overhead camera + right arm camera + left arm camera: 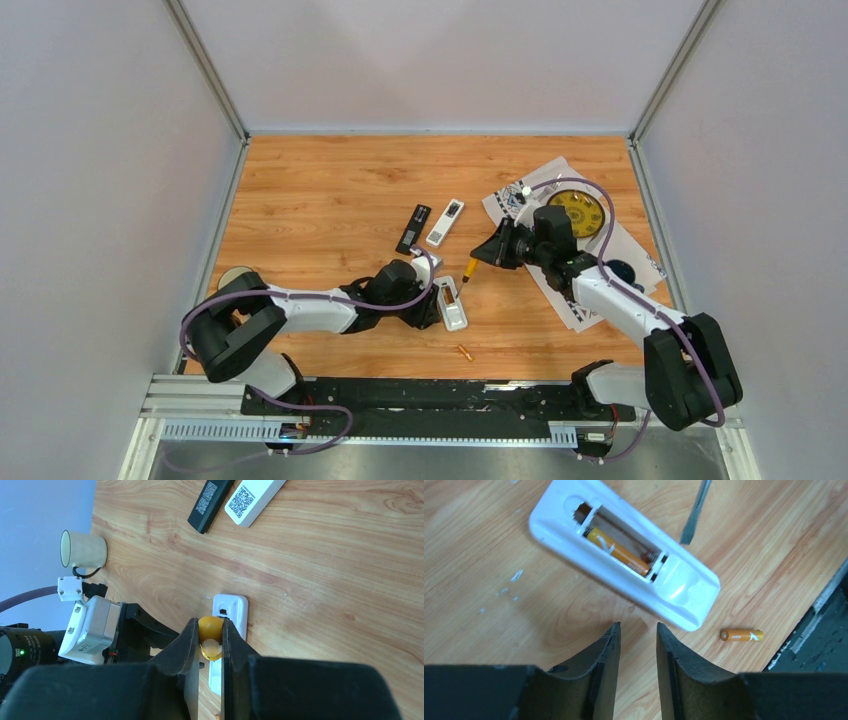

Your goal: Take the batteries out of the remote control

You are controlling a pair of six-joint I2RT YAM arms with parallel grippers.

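Left wrist view: we find one battery [618, 551] seated in the remote [684, 587], axis upper left to lower right, directly above the left jaws, spread and empty; a loose battery [742, 635] lies lower right; right jaws pinch the screwdriver [210, 629]

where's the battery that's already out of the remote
In the top view the loose battery lies on the table near the centre, just on the near side of the open white remote, before the arms' black base rail.
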